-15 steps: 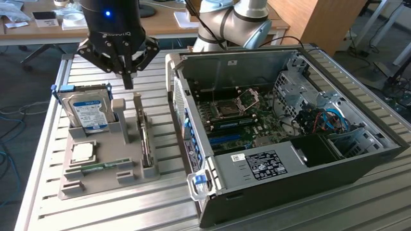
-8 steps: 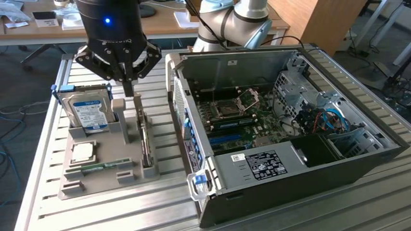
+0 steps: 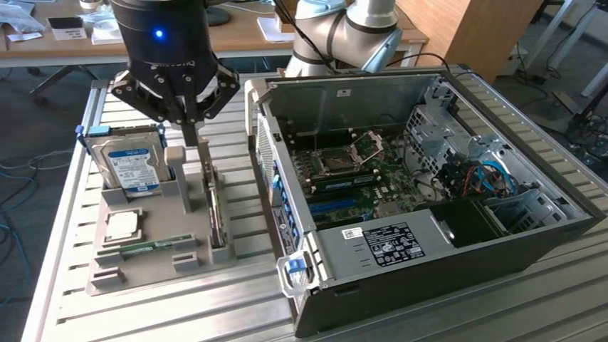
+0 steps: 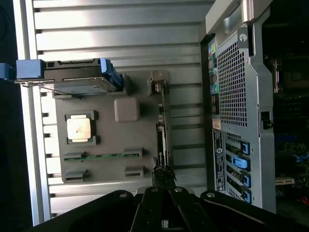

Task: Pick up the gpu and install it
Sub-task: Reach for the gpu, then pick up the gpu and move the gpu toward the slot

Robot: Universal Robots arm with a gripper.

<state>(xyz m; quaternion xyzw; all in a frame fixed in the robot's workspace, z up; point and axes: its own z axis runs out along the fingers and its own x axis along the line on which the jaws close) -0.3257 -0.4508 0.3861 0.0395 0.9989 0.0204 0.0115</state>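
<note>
Ribbed aluminium slats made up the desk (image 3: 238,299) on which a computer build stood at its pick-up step. The graphics card (image 3: 215,206) stood on its long edge in a slot of a grey holder tray (image 3: 142,269), thin side up, and had not yet been lifted. The hand (image 3: 193,135) hung straight above the end of the card that lay nearer the front in the exterior view. Its fingers were drawn narrow and appeared pinched on the card's top edge.

A blue-labelled hard drive (image 3: 133,167) stood upright in the tray, just beside the hand on the exterior view's left. A processor chip (image 3: 124,226) lay flat and a memory stick (image 3: 152,246) stood on its edge nearer the tray's front. On the exterior view's right, close to the tray, an open computer case (image 3: 532,242) lay on its side with its motherboard (image 3: 352,178) exposed.

By the look of it, the grasp was made and the install had not begun. Freeing the card would call for a straight upward pull, so the thin board did not bind in its slot. It would also call for enough height to clear the case wall.
</note>
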